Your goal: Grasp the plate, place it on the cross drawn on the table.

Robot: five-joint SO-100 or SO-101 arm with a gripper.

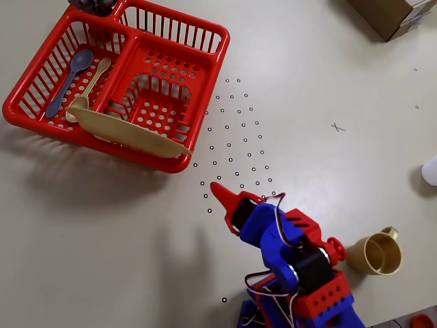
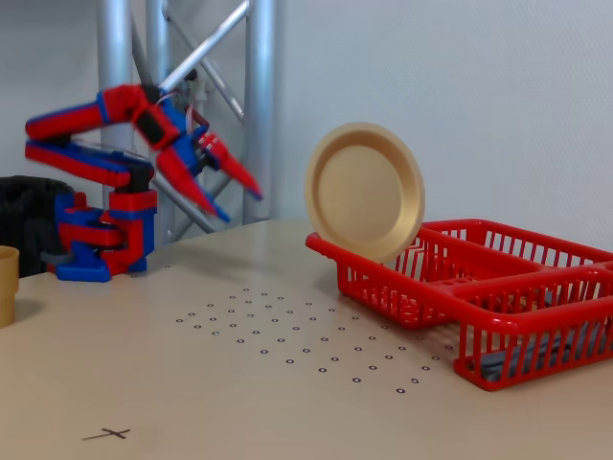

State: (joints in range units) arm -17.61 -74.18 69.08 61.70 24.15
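The beige-yellow plate [image 1: 130, 133] stands upright on its edge in the near slot of a red dish rack [image 1: 174, 164]. The fixed view shows its round face [image 2: 366, 192]. The gripper [image 2: 241, 206] is raised above the table near the arm's base, well clear of the plate. Its red fingers are spread apart and hold nothing. From overhead the gripper [image 1: 218, 190] points towards the rack. The small pen-drawn cross [image 1: 337, 127] lies on the bare table away from the rack, and shows near the front in the fixed view [image 2: 107, 434].
A beige spoon [image 1: 92, 85] and a blue-grey spoon [image 1: 68, 82] lie in the rack. A beige handled cup [image 1: 375, 254] stands beside the arm's base. A grid of ringed dots [image 1: 235, 137] marks the table. A cardboard box [image 1: 396, 14] sits at the far corner.
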